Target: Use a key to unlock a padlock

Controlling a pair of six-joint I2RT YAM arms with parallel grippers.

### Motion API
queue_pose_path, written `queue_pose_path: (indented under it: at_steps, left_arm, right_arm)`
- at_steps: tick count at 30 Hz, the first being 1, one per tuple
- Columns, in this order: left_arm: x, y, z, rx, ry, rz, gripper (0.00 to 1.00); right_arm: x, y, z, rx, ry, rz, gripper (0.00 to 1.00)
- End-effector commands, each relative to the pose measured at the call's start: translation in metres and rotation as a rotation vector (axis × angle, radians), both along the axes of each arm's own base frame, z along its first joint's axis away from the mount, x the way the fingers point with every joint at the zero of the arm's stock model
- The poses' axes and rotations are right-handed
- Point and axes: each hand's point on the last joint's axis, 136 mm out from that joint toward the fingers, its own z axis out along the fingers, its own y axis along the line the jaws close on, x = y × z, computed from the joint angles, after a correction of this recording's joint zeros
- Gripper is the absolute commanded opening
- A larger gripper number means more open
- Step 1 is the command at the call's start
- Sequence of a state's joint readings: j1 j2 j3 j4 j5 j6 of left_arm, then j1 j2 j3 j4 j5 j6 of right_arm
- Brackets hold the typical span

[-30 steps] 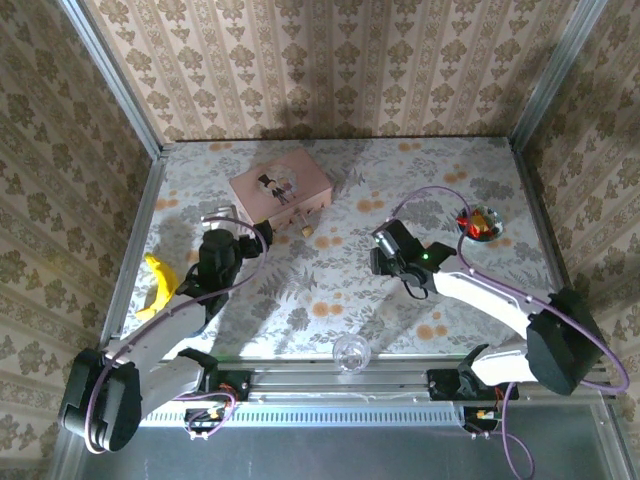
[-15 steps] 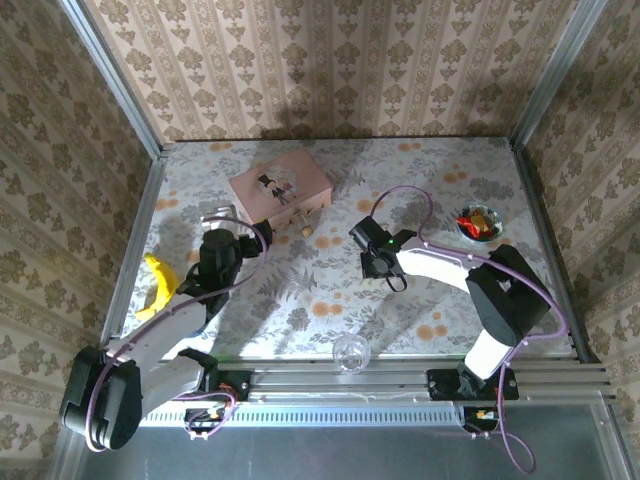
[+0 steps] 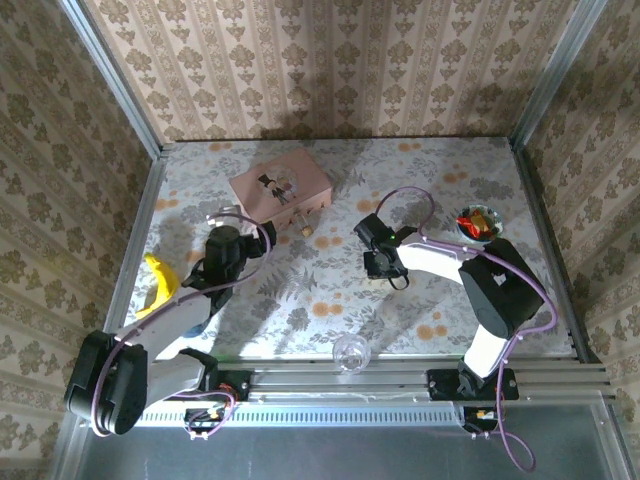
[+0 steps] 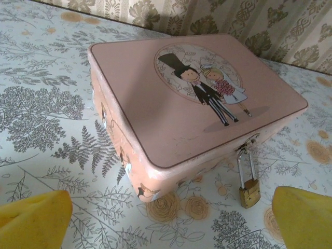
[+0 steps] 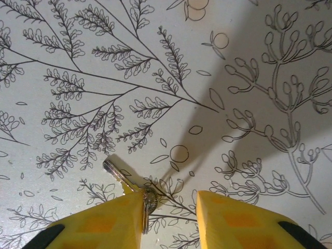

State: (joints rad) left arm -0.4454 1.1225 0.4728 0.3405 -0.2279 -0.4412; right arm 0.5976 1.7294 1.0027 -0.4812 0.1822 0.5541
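Now, padlock: hangs by its shackle from the hasp on the front wall of the box; brass body low against the table.
Padlock, top view: small gold spot just beside the box's near right corner.
Box: pink, lid shut, cartoon couple printed on the lid; sits at the left rear of the table.
Key: flat on the table, silvery blade pointing away from the right gripper; ring end touches the inner edge of the picture-left finger.
Right gripper: jaws part-way apart with bare table showing between them; nothing clamped. In the top view it is lowered to the table, right of the box and well apart from the padlock.
Left gripper: jaws fully spread, holding nothing, aimed at the box front, not touching it.
Banana: beside the left arm.
Glass ball: at the near edge.
Bowl: right side.
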Motion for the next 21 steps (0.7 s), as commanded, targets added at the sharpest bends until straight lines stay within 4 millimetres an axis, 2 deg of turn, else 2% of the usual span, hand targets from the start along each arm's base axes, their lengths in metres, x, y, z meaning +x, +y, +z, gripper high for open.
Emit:
queue_pose_path:
  at_steps: [1,7,13,15,17,21]
  left_arm:
    - [0.005,-0.0073,0.0121,-0.034,-0.015,-0.012,1.0]
    - [0.0066,-0.0087,0.0114,-0.04,-0.007,-0.012,1.0]
    - [0.0081,-0.0104,0.0128,-0.049,0.0,-0.012,1.0]
    - [0.0088,-0.0098,0.0134,-0.055,0.005,-0.004,1.0]
    - [0.0097,-0.0102,0.0146,-0.06,0.008,-0.001,1.0]
    - [0.011,-0.0111,0.0167,-0.062,0.017,-0.002,1.0]
  right_arm:
    - [-0.002,0.0048,-0.0055,0.023,0.035,0.001,0.31]
    - [-0.0032,0.0068,-0.009,0.028,0.051,0.003,0.25]
    - [-0.0077,0.0069,-0.0127,0.034,0.071,0.003,0.14]
    - [-0.0088,0.0071,-0.0129,0.037,0.074,0.004,0.09]
    - [-0.009,0.007,-0.0122,0.04,0.071,0.002,0.0]
    - [-0.0085,0.0063,-0.0088,0.051,0.056,0.001,0.0]
